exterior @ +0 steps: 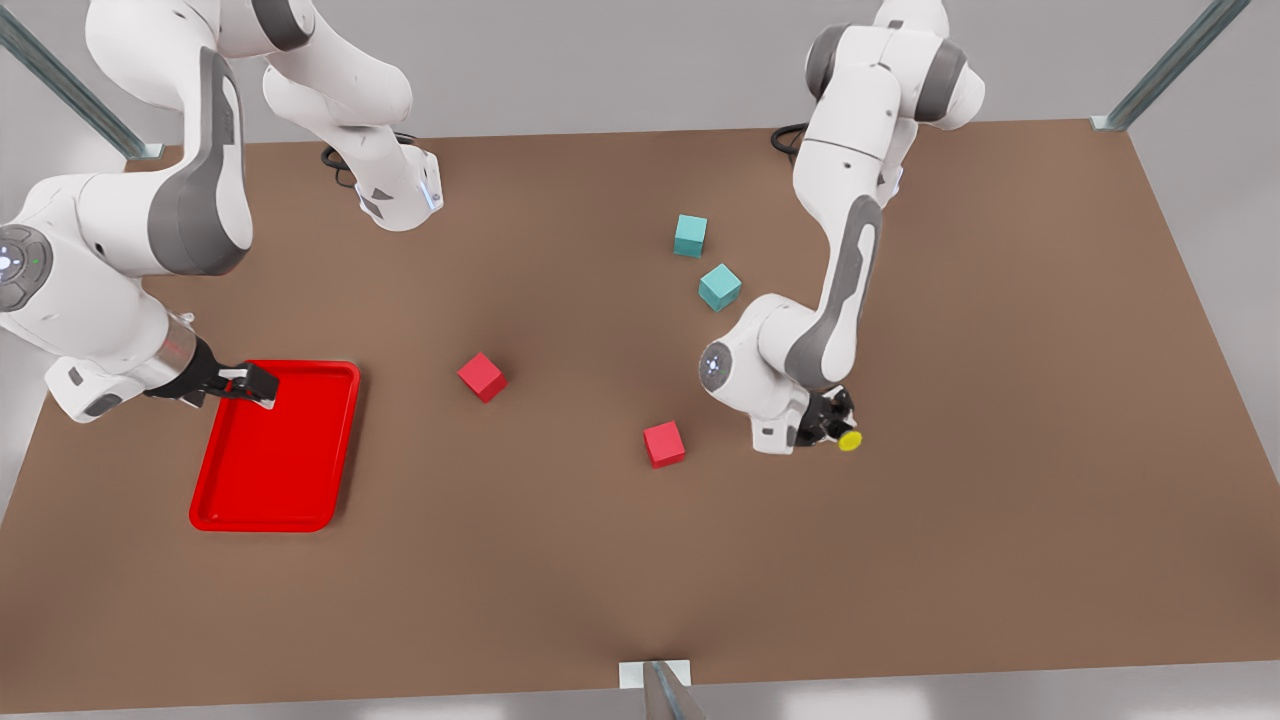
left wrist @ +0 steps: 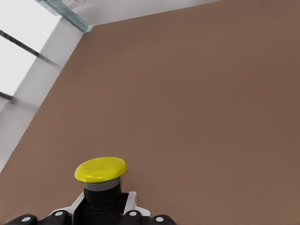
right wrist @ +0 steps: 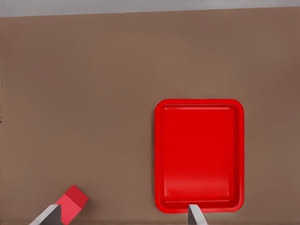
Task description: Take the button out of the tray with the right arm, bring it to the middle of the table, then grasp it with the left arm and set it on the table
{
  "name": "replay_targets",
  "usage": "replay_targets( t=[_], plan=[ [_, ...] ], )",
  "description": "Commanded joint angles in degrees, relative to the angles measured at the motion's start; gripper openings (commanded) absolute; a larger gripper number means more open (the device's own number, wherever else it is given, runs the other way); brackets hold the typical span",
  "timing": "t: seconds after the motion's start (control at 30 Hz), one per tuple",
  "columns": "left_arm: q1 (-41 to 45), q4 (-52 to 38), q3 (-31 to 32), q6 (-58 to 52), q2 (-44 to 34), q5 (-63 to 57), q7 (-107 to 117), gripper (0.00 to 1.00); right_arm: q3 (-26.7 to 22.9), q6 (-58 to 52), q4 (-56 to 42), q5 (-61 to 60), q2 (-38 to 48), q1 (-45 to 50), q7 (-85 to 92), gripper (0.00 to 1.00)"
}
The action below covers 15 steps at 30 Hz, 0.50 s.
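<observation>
Left gripper (exterior: 835,428) clamps the button (exterior: 849,440) at the front view's right, right gripper (exterior: 250,385) open above the tray (exterior: 275,470); left should lower gently before releasing onto the table (exterior: 1000,500).

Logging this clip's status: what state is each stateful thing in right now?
button: out of the tray, held sideways.
left end effector: shut on the button, on the front view's right.
right end effector: open, empty, over the tray's edge.
tray: empty, flat on the table.
four cubes: loose on the table.
</observation>
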<state>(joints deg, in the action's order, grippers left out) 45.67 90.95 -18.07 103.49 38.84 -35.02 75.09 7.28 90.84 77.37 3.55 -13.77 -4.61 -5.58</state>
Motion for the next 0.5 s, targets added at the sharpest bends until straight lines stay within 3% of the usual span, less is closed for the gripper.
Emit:
replay_targets(
  t=[0.0, 0.13, 0.2, 0.47],
  plan=[
    [0.3, 1.1, -0.1, -8.5, 0.3, -6.5, 84.5, 0.42, 0.0, 0.0, 0.0, 0.1, 0.1, -0.2, 1.3, 1.0],
    [1.1, 8.1, -0.1, -9.6, 2.3, -18.9, 89.7, 0.42, -0.1, 0.0, -0.1, 0.1, 0.1, -0.6, 1.4, 1.0],
    [0.9, 8.1, -0.1, -9.6, 4.8, -21.7, 89.7, 0.38, 0.0, 0.0, 0.0, 0.1, 0.1, -0.4, 1.4, 1.0],
    [-0.1, 7.7, 0.0, -7.1, 15.0, -26.4, 90.0, 0.39, -0.1, 0.0, -0.1, 0.2, 0.0, -0.7, 1.4, 1.0]
  ],
)
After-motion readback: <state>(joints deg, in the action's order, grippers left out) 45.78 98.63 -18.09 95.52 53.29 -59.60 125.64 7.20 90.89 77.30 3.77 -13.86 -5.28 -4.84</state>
